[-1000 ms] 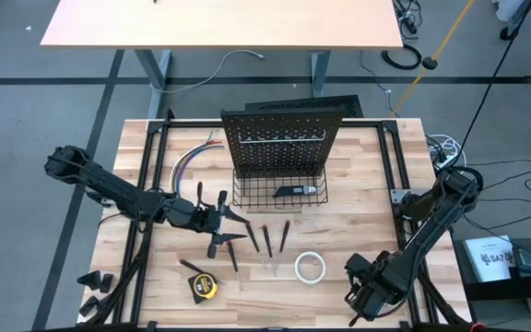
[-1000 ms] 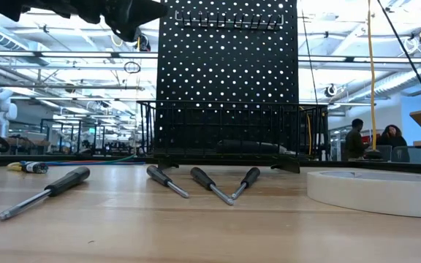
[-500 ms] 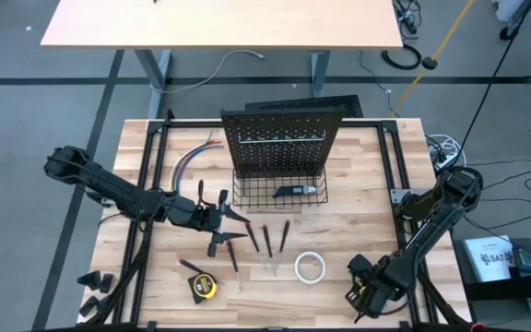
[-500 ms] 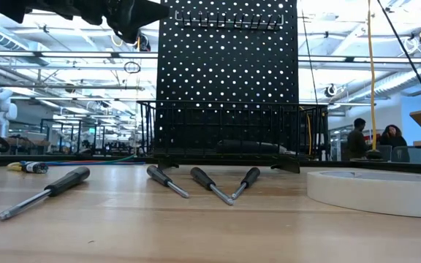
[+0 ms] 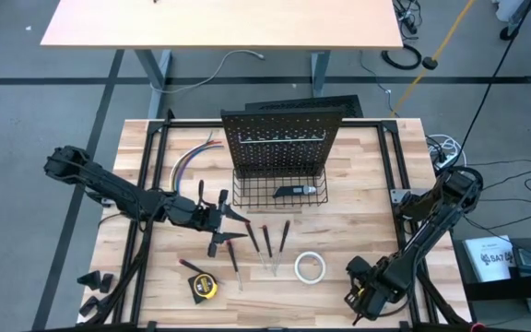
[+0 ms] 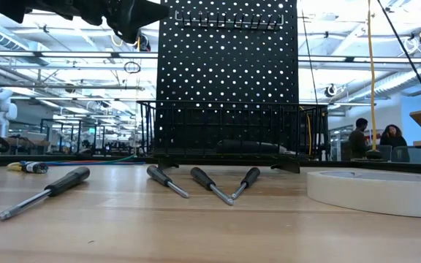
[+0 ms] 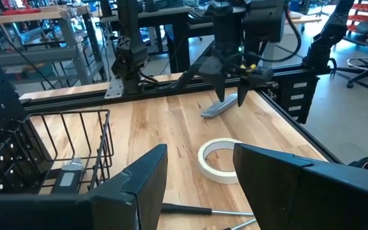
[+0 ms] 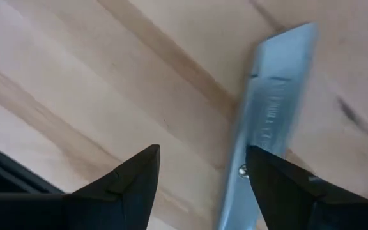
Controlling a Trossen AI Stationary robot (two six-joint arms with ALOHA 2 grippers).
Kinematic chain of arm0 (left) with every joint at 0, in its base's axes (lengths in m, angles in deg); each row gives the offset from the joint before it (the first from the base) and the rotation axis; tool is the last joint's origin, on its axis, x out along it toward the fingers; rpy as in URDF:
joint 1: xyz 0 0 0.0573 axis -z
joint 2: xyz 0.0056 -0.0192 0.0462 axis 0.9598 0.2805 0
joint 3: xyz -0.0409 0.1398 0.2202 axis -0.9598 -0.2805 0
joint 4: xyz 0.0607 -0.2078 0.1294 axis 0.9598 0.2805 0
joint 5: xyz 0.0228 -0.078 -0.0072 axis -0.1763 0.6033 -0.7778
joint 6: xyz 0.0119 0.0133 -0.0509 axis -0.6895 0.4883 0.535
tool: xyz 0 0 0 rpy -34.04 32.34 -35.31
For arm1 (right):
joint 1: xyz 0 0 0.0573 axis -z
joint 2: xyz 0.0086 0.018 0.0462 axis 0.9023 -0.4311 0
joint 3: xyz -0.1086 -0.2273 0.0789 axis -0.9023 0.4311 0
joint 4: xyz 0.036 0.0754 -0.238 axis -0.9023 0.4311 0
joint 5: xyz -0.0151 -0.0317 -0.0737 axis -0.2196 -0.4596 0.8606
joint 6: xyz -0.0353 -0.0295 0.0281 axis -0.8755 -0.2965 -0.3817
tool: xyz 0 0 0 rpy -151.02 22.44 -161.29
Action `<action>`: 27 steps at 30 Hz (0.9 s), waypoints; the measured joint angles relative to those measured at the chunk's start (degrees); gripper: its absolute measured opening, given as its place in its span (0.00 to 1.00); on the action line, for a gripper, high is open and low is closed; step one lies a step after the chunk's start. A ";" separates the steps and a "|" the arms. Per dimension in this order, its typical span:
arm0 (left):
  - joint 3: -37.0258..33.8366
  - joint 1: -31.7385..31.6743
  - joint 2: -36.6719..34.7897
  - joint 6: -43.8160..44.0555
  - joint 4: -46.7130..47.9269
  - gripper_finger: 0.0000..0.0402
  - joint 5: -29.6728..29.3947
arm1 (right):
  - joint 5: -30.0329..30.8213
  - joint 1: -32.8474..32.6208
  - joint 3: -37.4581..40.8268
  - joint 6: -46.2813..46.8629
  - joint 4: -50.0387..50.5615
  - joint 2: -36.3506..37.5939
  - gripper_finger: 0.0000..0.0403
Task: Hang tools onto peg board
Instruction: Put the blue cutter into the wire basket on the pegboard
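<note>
Little is changed since a second ago: the right gripper (image 5: 365, 297), jaws spread, is edged nearer the utility knife (image 8: 265, 121) at the table's front, well apart from the peg board (image 5: 282, 140); the left gripper (image 5: 221, 226) waits open

right pincer (image 5: 365, 291): drifting slightly across the near-right part of the bench (image 5: 358, 231) in the high view, settling a touch further from the front edge than a second ago; fingers parted.
right arm: forearm and wrist shifting a little with it, the elbow end barely moving.
utility knife (image 8: 266, 128): lying flat on the bench just beside the right pincer's fingers (image 8: 126, 182), not gripped; no earlier wrist view to compare against.
left pincer (image 5: 224, 221): showing no visible shift between frames, hanging over the screwdrivers (image 5: 264, 242).
</note>
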 joint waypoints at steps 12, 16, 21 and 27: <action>0.02 0.00 0.00 0.20 0.02 0.47 0.00 | -0.31 -0.57 -5.08 -0.89 9.26 0.29 0.56; 0.02 0.00 0.00 0.20 0.02 0.47 0.00 | -0.39 -1.15 -3.28 0.41 8.41 0.31 0.56; 0.02 0.00 -0.02 0.20 0.02 0.47 0.00 | -0.64 -1.85 1.39 0.85 2.54 0.33 0.56; 0.04 0.00 -0.02 0.20 0.04 0.47 0.00 | -3.34 -2.12 7.18 3.52 -2.85 0.33 0.56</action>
